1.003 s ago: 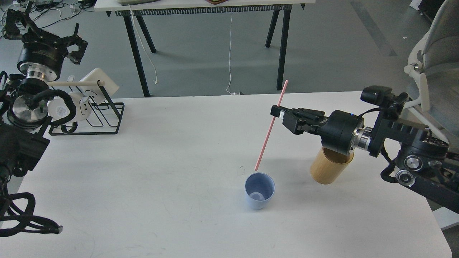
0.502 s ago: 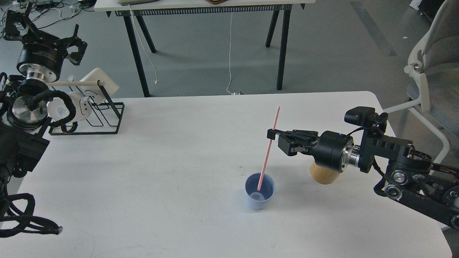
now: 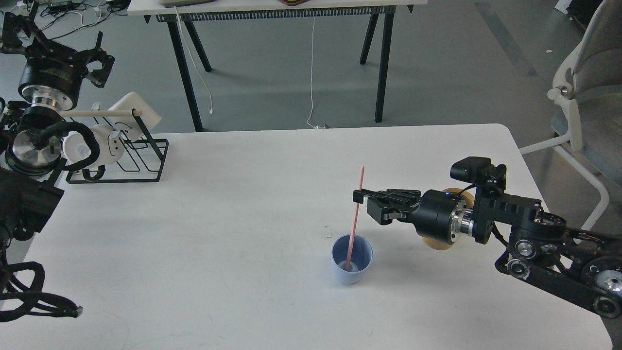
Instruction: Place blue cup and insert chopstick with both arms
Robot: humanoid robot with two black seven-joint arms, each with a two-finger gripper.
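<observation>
The blue cup (image 3: 352,261) stands upright on the white table (image 3: 218,233), right of centre near the front. The pink chopstick (image 3: 356,214) stands almost upright, its lower end inside the cup at the bottom. My right gripper (image 3: 360,198) comes in from the right, shut on the chopstick's upper part above the cup. My left gripper (image 3: 58,41) is raised at the far left above the wire rack, away from the cup; its fingers are spread with nothing between them.
The tan cylindrical holder (image 3: 444,240) stands behind my right wrist, mostly hidden by it. A black wire rack (image 3: 124,155) with white mugs and a pale wooden rod sits at the table's back left. A grey chair (image 3: 583,112) stands off the right edge.
My right gripper has moved down and a little left with the chopstick. The stick's lower end went from above the cup's rim to the cup's bottom. The left arm barely moved.
</observation>
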